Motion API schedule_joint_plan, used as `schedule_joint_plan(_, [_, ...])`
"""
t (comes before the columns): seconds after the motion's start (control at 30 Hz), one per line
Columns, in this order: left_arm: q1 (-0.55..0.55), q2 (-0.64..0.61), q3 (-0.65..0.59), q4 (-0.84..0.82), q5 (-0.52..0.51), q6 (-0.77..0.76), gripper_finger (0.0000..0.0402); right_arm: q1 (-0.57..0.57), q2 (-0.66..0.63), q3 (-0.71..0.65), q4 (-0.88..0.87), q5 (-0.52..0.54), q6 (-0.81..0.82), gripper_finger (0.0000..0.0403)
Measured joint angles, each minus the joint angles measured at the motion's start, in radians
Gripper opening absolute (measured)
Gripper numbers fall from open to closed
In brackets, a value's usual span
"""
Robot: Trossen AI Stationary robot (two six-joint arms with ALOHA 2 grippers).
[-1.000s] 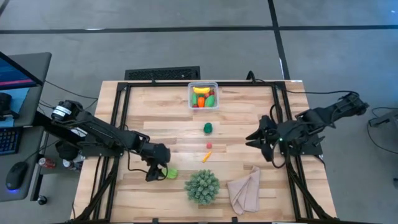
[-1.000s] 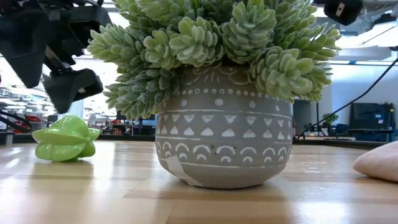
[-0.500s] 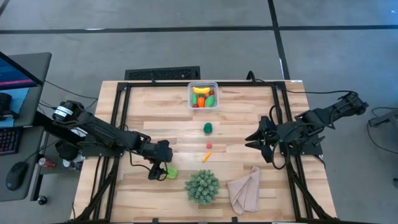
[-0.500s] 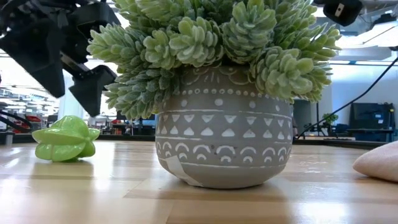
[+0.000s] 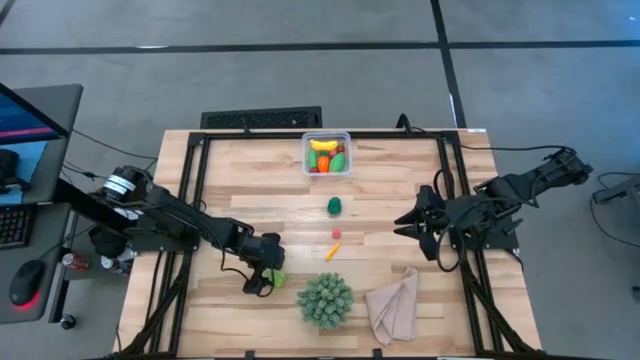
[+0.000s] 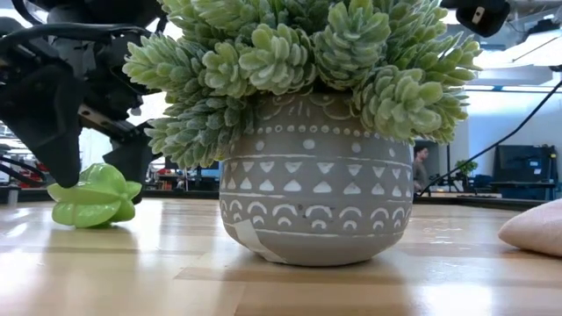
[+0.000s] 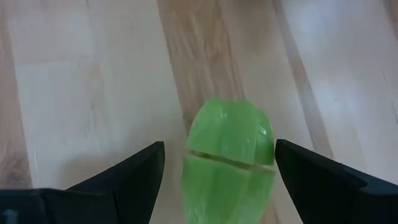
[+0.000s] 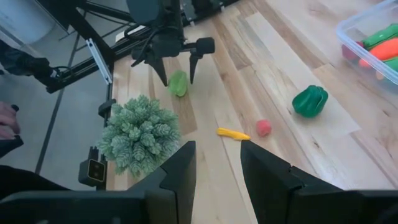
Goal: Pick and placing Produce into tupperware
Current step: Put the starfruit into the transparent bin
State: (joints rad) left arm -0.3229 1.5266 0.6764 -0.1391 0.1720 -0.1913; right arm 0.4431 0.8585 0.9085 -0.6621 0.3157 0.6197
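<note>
We can read no text, label, brand, number or sign anywhere in these views; nothing on the table or beyond it carries legible writing.

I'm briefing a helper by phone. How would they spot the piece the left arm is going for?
Find the potted plant near the table's front edge. Just to its left, a pale green star-shaped fruit lies between the open left gripper's fingers. It is the only light green, ridged piece.

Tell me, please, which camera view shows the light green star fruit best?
The left wrist view: the star fruit fills the middle, between the left hand's open fingers. The low view shows it from the side, fingers straddling it. In the high view and right wrist view it is small.
</note>
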Motion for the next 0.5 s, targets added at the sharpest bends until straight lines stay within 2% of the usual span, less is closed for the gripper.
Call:
schedule_joint_plan(0.2, [0.000, 0.000, 0.000, -0.014, -0.028, 0.011, 0.0297, 0.000, 0.000, 0.000, -0.003, 0.000, 0.000, 0.0118])
schedule_joint_plan(0.5, [0.000, 0.071, -0.003, -0.001, -0.029, 0.011, 0.0297, 0.000, 0.000, 0.001, -0.003, 0.000, 0.005, 0.0118])
